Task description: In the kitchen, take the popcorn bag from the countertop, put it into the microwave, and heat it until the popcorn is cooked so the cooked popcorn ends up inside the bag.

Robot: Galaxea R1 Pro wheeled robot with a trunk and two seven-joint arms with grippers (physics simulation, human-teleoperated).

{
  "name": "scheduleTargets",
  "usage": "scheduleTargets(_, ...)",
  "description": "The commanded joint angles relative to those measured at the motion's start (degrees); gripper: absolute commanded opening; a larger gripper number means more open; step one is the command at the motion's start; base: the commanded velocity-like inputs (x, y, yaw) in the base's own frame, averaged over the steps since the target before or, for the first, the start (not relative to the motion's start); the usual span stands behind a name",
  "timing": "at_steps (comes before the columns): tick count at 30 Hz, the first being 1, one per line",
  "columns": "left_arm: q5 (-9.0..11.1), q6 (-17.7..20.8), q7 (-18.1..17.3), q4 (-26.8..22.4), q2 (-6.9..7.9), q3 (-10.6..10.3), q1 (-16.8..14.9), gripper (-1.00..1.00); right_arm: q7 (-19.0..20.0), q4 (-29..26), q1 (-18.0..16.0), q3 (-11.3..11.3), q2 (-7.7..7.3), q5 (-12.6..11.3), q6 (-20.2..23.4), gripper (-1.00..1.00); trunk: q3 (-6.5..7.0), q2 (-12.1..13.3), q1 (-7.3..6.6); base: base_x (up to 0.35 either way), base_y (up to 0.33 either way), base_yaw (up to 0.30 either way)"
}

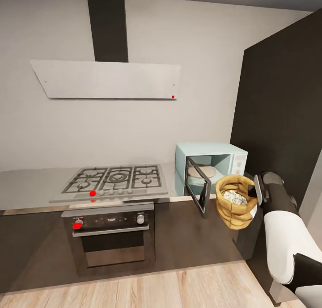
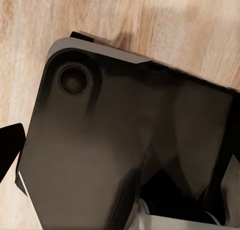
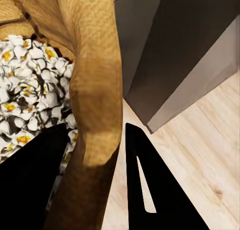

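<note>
The pale mint-blue microwave (image 1: 223, 158) stands on the grey countertop (image 1: 27, 185), at its right end. Its dark glass door (image 1: 199, 191) is swung open toward me, and the cavity holds just a round plate. In front of the door, off the counter, the tan popcorn bag (image 1: 233, 214) hangs upright in the air. My right gripper (image 1: 254, 196) is shut on its rolled rim (image 3: 95, 89), which sits between the two black fingers (image 3: 30, 190). White and yellow popcorn (image 3: 30, 89) fills the sack (image 1: 235, 197).
A gas hob (image 1: 116, 179) with a steel oven (image 1: 112, 236) below lies left of the microwave, under a range hood (image 1: 107, 79). A tall dark cabinet (image 1: 281, 120) closes the right side. The left wrist view shows my dark base (image 2: 125, 140) over the wooden floor (image 2: 150, 19).
</note>
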Motion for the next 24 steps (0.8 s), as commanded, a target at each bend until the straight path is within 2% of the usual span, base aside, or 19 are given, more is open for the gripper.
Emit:
scheduleTargets(1,0.23,-0.12,-0.25,0.02,0.0,0.32,-0.01,1.0,-0.25,-0.02,-0.05,0.0,-0.04,-0.26,0.18,-1.0,-0.08,-0.06,0.01,0.0,0.0,0.0)
scheduleTargets(7,0.23,-0.12,-0.25,0.02,0.0,0.32,-0.03,1.0,-0.25,-0.03,-0.05,-0.06,-0.12,-0.32,0.18,-1.0,-0.08,-0.06,0.01,0.0,0.0,0.0)
scheduleTargets(10,0.28,-0.12,-0.25,0.02,0.0,0.32,-0.03,1.0,-0.18,0.0,-0.05,-0.25,-1.4,-0.8,0.18,-1.0,-0.08,-0.06,0.01,0.0,0.0,0.0)
scheduleTargets(13,0.08,-0.12,-0.25,0.02,-0.06,0.18,-0.02,1.0,-0.15,0.05,-0.05,-0.06,-4.51,-6.75,0.18,-1.0,-0.08,-0.06,0.01,0.0,0.0,0.0)
scheduleTargets(16,-0.02,-0.12,-0.25,0.02,-0.15,0.22,-0.03,1.0,-0.09,0.0,-0.05,3.84,-5.9,-9.94,0.18,-1.0,-0.08,-0.06,0.01,0.0,0.0,0.0)
scheduleTargets(20,-0.03,-0.12,-0.25,0.02,-0.18,0.24,-0.05,1.0,-0.14,0.09,0.06,5.87,-7.36,-15.81,0.18,-1.0,-0.08,-0.06,0.01,0.0,0.0,0.0)
scheduleTargets(22,-0.04,-0.12,-0.25,0.02,-0.18,0.24,-0.04,1.0,-0.17,0.07,0.11,6.64,-7.78,-16.65,0.18,-1.0,-0.08,-0.06,0.01,0.0,-0.013,0.0)
scheduleTargets(24,0.02,-0.07,-0.23,0.02,-0.18,0.19,-0.06,1.0,-0.18,0.01,0.12,11.53,-7.72,-16.88,0.18,-1.0,-0.08,-0.06,0.01,0.02,-0.155,0.0)
